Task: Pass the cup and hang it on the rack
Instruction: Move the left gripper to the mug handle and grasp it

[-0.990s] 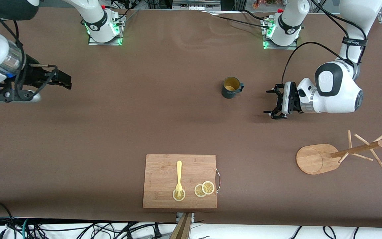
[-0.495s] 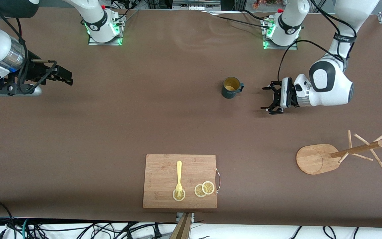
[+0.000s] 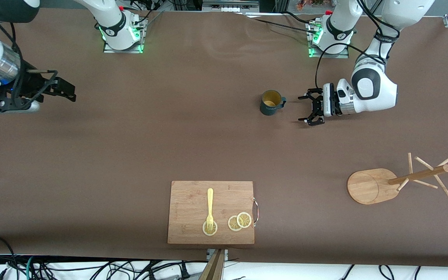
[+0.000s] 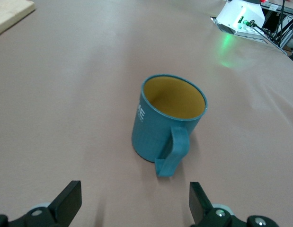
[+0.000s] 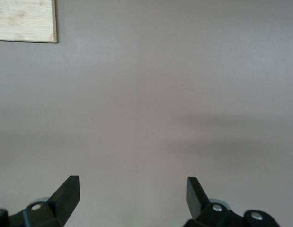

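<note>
The dark teal cup (image 3: pixel 271 103) with a yellow-tan inside stands upright on the brown table, its handle pointing toward the left arm's end. My left gripper (image 3: pixel 306 109) is open and low beside the cup, a short gap from the handle. In the left wrist view the cup (image 4: pixel 165 120) stands just ahead of the open left gripper (image 4: pixel 134 203), handle toward it. The wooden rack (image 3: pixel 395 181) lies tipped on its side near the left arm's end, nearer the front camera. My right gripper (image 3: pixel 66 91) is open and empty over the table at the right arm's end; the right wrist view (image 5: pixel 132 194) shows bare table.
A wooden cutting board (image 3: pixel 193 229) with a yellow fork (image 3: pixel 209 206) and lemon slices (image 3: pixel 239 221) lies near the table's front edge. The arm bases (image 3: pixel 123 33) stand along the back edge.
My left gripper has moved toward the cup and come lower, closing the gap to the handle. My right gripper has drawn back slightly toward the right arm's end.
</note>
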